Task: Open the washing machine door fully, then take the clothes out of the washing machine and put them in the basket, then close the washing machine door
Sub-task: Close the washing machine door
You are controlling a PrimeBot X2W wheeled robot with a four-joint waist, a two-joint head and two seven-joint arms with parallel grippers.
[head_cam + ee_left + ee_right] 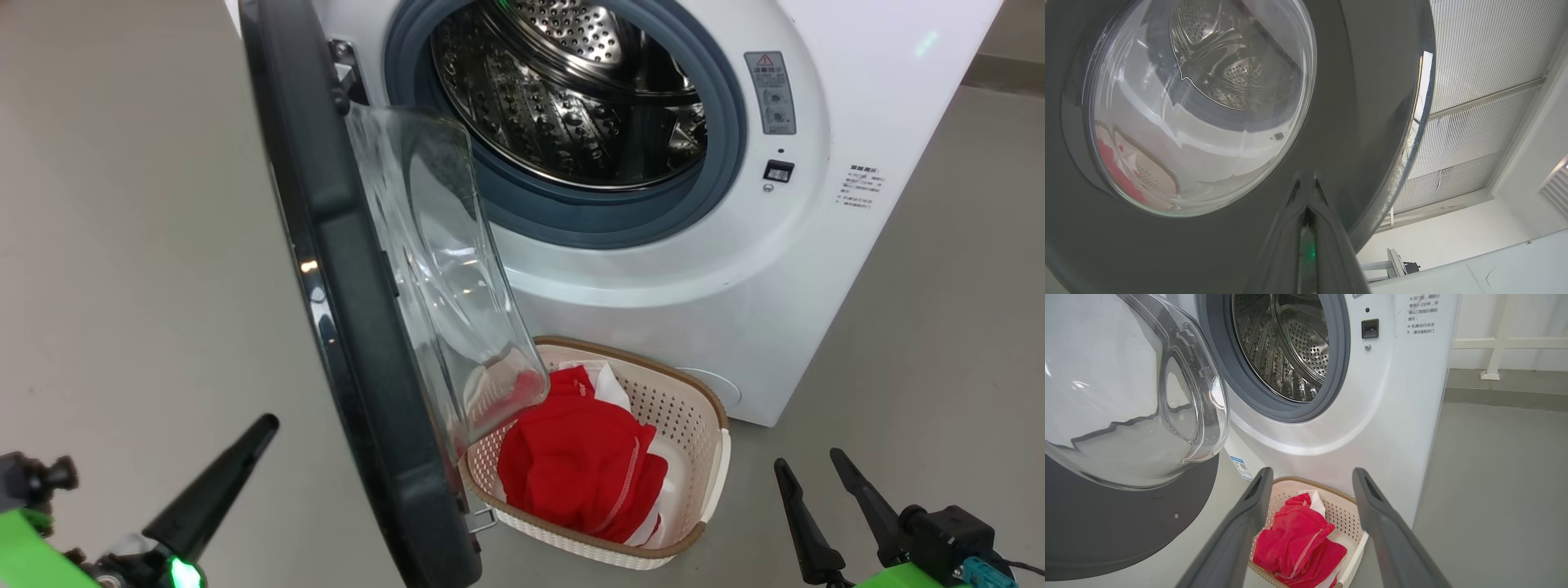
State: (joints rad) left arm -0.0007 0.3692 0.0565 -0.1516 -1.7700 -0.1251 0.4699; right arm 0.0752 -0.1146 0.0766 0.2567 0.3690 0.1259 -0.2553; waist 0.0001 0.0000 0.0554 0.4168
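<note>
Closest to the head camera, the left fingers [216, 486] rise from the lower left, pressed together into a single dark point with nothing between them. They aim up toward the washing machine door [367, 327]. The door stands wide open and almost edge-on to the robot, hinged on the left of the washing machine [694, 278]. Its long black rim runs from the top of that view down to the bottom edge.

That is the relation that matters. The left fingers are off to the door's outer side, so the door is just to their right and the machine's opening lies beyond it. In the left wrist view the closed fingers [1327, 245] point at the glossy rim [1372, 102] just below the glass bowl. Whether the tips touch it cannot be told.

The right fingers [798, 506] sit low on the right, spread wide and empty, well apart from the door. In their own wrist view the right fingers [1249, 514] frame the basket [1347, 514].

Red clothes [580, 465] lie heaped in the basket [678, 408], which sits on the floor [122, 245] against the machine's front, partly under the door's glass bowl. The drum [571, 106] looks empty.

By this judgement only the closing is left. The left arm is the nearer one and is placed to push the door rightward.
</note>
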